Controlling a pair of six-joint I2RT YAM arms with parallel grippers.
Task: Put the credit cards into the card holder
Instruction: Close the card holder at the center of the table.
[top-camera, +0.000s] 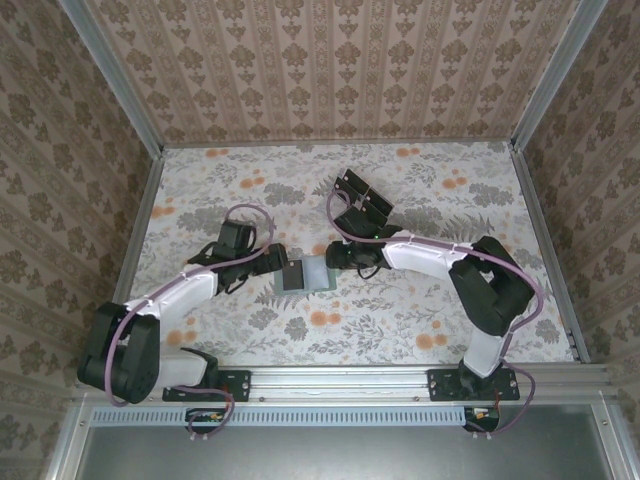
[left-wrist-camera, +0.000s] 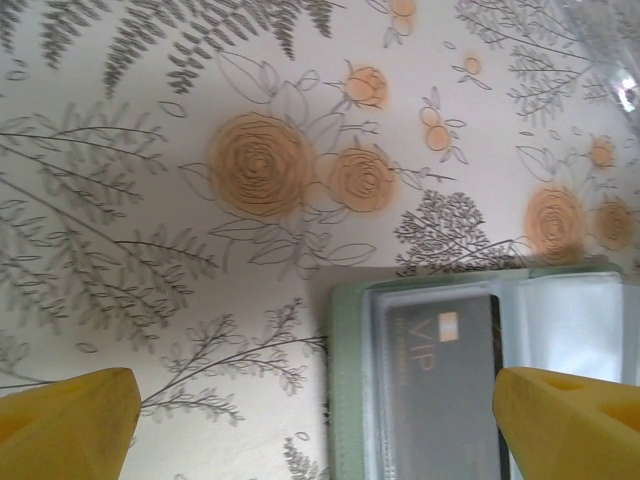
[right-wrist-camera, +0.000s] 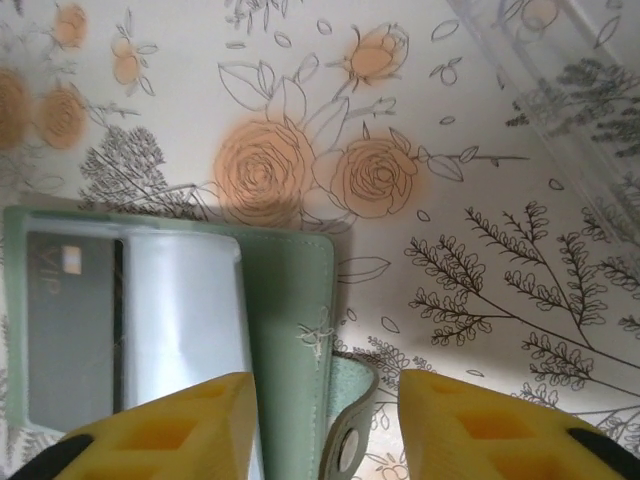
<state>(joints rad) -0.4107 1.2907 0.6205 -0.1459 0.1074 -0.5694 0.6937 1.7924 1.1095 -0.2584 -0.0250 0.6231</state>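
Note:
The pale green card holder (top-camera: 318, 272) lies open on the floral table between the two arms. One black credit card (left-wrist-camera: 440, 390) marked VIP sits under its clear sleeve; the same card (right-wrist-camera: 68, 330) shows in the right wrist view. More black credit cards (top-camera: 365, 197) rest farther back. My left gripper (left-wrist-camera: 315, 420) is wide open over the card holder's (left-wrist-camera: 345, 390) left edge, one fingertip (left-wrist-camera: 570, 420) above the card. My right gripper (right-wrist-camera: 325, 425) stands partly open, straddling the card holder's (right-wrist-camera: 285, 320) right edge and its snap tab (right-wrist-camera: 350, 420), gripping nothing.
A clear plastic tray (right-wrist-camera: 560, 100) lies beyond the card holder to the right, and its corner (left-wrist-camera: 610, 40) shows in the left wrist view. Patterned walls enclose the table on three sides, and a metal rail (top-camera: 340, 380) runs along the near edge.

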